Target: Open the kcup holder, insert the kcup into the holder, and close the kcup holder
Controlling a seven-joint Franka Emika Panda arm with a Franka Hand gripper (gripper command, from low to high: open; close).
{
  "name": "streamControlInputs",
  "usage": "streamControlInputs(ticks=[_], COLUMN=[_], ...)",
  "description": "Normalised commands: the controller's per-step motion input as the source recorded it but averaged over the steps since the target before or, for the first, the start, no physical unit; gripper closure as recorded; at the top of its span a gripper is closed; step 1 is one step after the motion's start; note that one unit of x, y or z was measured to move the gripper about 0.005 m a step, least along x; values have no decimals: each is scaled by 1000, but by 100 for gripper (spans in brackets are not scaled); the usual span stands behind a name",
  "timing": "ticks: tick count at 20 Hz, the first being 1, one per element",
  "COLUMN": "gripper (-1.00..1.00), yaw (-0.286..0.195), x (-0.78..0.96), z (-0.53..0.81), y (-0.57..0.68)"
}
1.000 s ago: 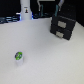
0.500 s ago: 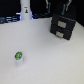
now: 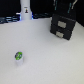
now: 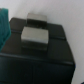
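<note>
Over the kcup holder at the tabletop's far side I hover, drawers shut; fingers in view, and they look open. Opening comes first: reach a drawer front. Kcup sits well apart.

Looks like a lab bench: a bare white counter, a robot arm, dark clutter behind

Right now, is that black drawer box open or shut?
Shut. Both drawer fronts on the holder sit flush, and the kcup stands out on the table.
</note>
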Motion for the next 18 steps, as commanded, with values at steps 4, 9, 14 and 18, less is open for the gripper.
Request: streamControlInputs(ticks=[4, 9, 14, 18], gripper=[-100, -100, -100, -100], yaw=[-107, -70, -55, -46], x=[-157, -139, -156, -200], z=[-332, -373, -361, -349], y=[381, 300, 312, 316])
